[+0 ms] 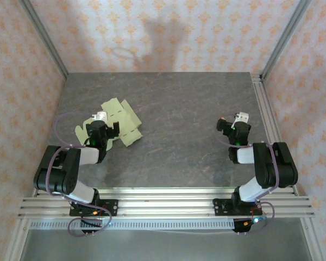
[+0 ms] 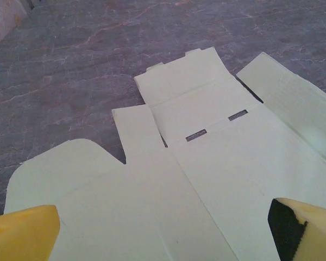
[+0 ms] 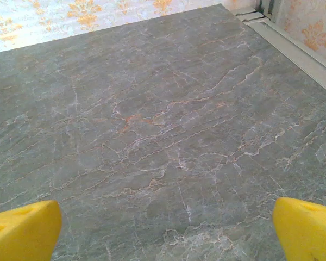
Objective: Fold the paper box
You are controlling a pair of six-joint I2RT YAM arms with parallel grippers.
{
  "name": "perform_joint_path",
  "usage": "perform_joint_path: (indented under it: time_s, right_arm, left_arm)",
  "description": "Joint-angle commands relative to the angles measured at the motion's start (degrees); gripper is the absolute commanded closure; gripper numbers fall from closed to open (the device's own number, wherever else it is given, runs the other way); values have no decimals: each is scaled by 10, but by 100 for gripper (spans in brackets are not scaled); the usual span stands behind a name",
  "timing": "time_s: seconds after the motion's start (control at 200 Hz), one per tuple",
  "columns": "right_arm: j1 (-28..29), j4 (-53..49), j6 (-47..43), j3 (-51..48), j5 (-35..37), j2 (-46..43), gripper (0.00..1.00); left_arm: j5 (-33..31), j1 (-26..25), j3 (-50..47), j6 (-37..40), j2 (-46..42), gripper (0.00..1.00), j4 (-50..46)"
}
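The paper box point(image 1: 122, 120) is a pale yellow-green die-cut sheet lying flat and unfolded at the table's left. In the left wrist view the sheet point(image 2: 206, 163) shows its panels, tabs and two small slots. My left gripper point(image 1: 102, 130) hovers over the sheet's near left part, open, with yellow fingertips point(image 2: 22, 234) wide apart and only card between them. My right gripper point(image 1: 231, 130) is at the right side of the table, far from the sheet, open over bare stone, its yellow fingertips point(image 3: 307, 228) spread wide.
The grey marbled table point(image 1: 179, 109) is bounded by a metal rail point(image 1: 263, 109) on the right and patterned walls behind and at both sides. An aluminium frame point(image 1: 163, 204) runs along the near edge.
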Motion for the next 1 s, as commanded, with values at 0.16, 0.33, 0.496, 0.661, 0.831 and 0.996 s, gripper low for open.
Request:
perform_joint_path:
  time_s: [0.16,0.33,0.496,0.661,0.831,0.996]
  right_arm:
    - [-2,-1,-7,13,-5,1,1]
    - [-2,-1,-7,13,-4,2,1]
    - [-2,-1,-7,13,-4,1,1]
    - [-2,0,-7,13,-5,1,1]
    - [-2,-1,-5,13,1,0,1]
    - [-3,11,2,4,17,-6,1]
  left_arm:
    - [1,2,14,-6,-4,0,15]
    - [1,2,14,-6,-4,0,15]
    - [1,2,14,-6,-4,0,16]
    - [0,2,14,-6,-4,0,16]
    - [1,2,14,-6,-4,0,14]
    - [23,2,25,4,-14,0,-12]
